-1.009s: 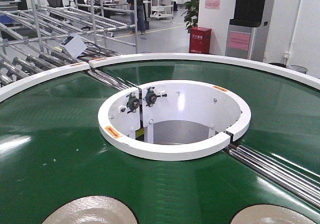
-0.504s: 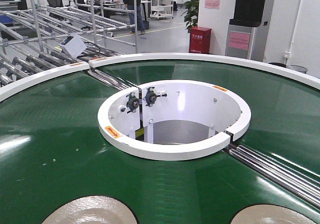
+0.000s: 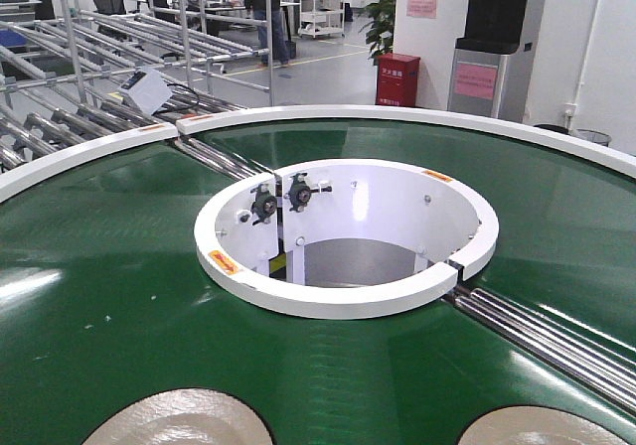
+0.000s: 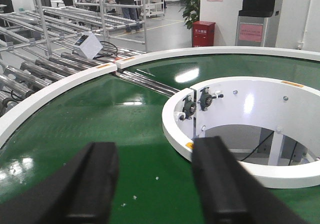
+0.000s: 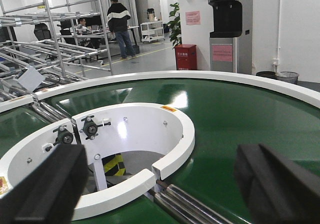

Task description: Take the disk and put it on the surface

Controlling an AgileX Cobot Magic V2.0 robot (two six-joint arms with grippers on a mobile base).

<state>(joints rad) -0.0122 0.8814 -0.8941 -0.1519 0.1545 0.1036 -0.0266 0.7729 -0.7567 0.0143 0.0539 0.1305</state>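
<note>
- The front view alone shows the disks: 2 pale, tan, round plates lie flat on the green conveyor belt [image 3: 119, 266], on its near stretch, on the near side of the white inner ring [image 3: 328, 301].
- The left disk [image 3: 179, 420] and the right disk [image 3: 542, 427] sit well apart, and the picture's bottom edge cuts both off.
- No claw appears in the front view, so their states come from the wrist views only.
- In the left wrist view the left claw [image 4: 156, 156] is spread wide. Its 2 black fingers [image 4: 95, 184] stand apart with nothing between them, above bare green belt near the ring's left side.
- In the right wrist view the right claw [image 5: 157, 159] gapes wider, with 1 finger [image 5: 272, 179] at each lower corner of the picture. It grips nothing, and the ring's opening and the belt's far right stretch show through the gap.
- The right wrist view looks down into the ring and shows a black-and-yellow striped part [image 5: 112, 165], which the other 2 views do not show.
- The steel rollers [image 3: 556, 336] that cross the belt on the ring's right side run off the right edge of the front view. The right wrist view shows only their inner ends.
- A red box [image 3: 397, 79] stands on the floor beyond the belt's far edge.
- A standing person [image 5: 120, 24] shows clearest in the right wrist view.
</note>
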